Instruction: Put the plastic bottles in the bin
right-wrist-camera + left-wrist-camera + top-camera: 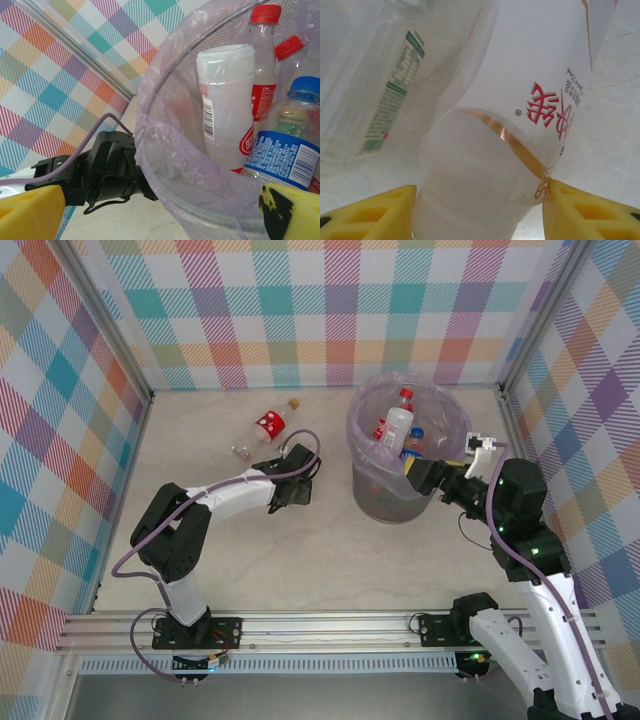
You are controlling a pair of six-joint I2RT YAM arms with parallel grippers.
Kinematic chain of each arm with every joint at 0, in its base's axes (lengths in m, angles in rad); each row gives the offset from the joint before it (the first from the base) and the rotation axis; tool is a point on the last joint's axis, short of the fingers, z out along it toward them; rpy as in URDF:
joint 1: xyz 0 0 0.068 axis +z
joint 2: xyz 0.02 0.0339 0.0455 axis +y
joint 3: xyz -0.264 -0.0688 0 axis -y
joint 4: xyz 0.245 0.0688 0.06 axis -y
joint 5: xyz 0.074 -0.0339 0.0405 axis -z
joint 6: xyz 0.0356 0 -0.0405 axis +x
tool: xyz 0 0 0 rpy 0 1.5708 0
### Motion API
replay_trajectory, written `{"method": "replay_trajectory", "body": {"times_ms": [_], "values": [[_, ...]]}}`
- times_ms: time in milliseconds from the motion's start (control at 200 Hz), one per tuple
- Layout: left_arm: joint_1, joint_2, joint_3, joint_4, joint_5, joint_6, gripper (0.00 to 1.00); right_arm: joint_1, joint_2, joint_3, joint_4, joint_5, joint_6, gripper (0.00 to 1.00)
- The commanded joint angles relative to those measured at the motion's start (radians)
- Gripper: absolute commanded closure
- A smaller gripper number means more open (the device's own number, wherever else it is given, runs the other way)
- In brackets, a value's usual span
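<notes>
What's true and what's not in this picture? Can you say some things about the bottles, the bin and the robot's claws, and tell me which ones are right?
1. The bin has bottles inside it. True.
2. The right claw is holding a bottle. False: it is open and empty, next to the bin's rim.
3. The left claw has a white bottle between its fingers. True.
4. Every bottle is in the bin. False: a red-labelled bottle lies on the table.
</notes>
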Motion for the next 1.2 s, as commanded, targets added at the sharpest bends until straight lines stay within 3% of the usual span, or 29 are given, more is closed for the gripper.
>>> {"method": "replay_trajectory", "body": {"times_ms": [0,335,445,825,1075,1195], "values": [[-0.021,-0.107,-0.033,-0.042,0.011,-0.076,0.41,0.007,-0.011,0.012,0.004,0.016,-0.024,0.01],[-0.083,-0.315,-0.14,-0.122,0.012,-0.105,0.38,0.008,0.026,-0.004,0.051,-0.019,-0.015,0.01],[-0.083,-0.313,-0.135,-0.113,0.017,-0.096,0.33,0.007,0.029,-0.005,0.054,-0.023,-0.013,0.01],[-0.083,-0.232,-0.105,-0.055,0.062,-0.065,0.31,0.007,0.003,0.007,0.016,0.001,-0.021,0.01],[-0.083,-0.198,-0.084,-0.037,0.078,-0.046,0.09,0.007,0.004,0.009,0.009,-0.002,-0.024,0.01],[-0.083,-0.17,-0.085,-0.012,0.066,-0.039,0.05,0.006,0.006,0.01,0.008,-0.003,-0.026,0.01]]}}
